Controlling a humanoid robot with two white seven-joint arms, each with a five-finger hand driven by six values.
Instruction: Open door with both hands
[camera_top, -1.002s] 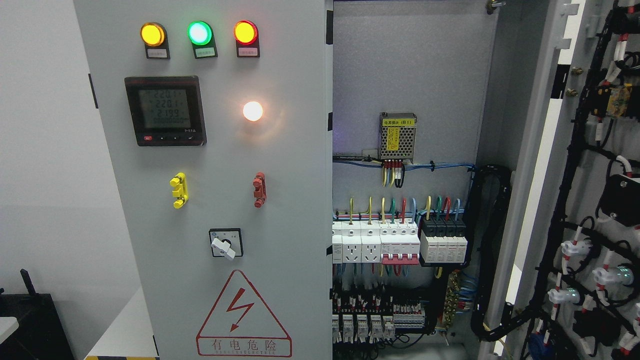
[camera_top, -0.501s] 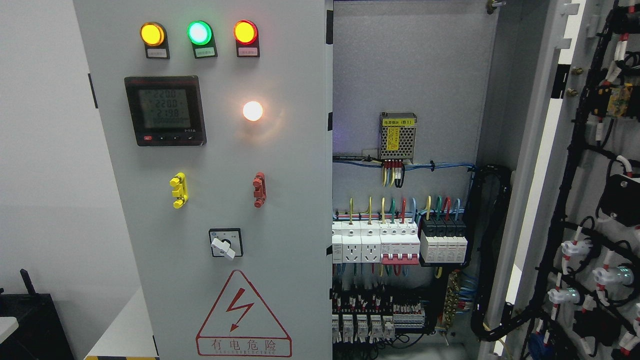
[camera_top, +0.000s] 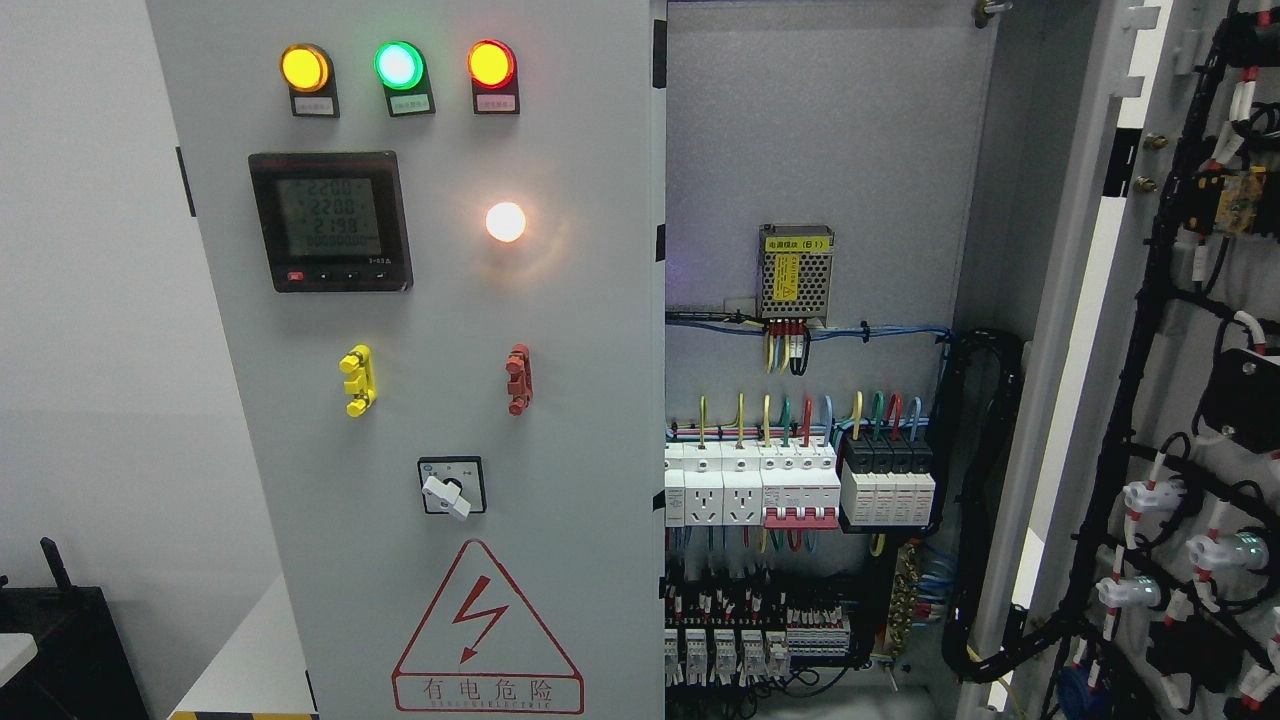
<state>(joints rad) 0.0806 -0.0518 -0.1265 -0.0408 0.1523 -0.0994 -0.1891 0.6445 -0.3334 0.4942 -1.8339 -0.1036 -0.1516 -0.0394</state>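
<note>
A grey electrical cabinet fills the head view. Its left door (camera_top: 590, 330) is shut and carries three lit lamps, a digital meter (camera_top: 330, 221), a yellow handle (camera_top: 357, 380), a red handle (camera_top: 518, 379) and a white rotary switch (camera_top: 447, 494). The right door (camera_top: 1175, 300) is swung wide open at the right edge, its inner side wired with black cable looms. The open bay (camera_top: 810, 130) shows a power module and rows of breakers (camera_top: 800, 485). Neither of my hands nor arms is in view.
A white wall (camera_top: 90, 300) lies left of the cabinet. A black object (camera_top: 60, 650) stands at the lower left corner. A red lightning warning triangle (camera_top: 487, 630) marks the lower left door.
</note>
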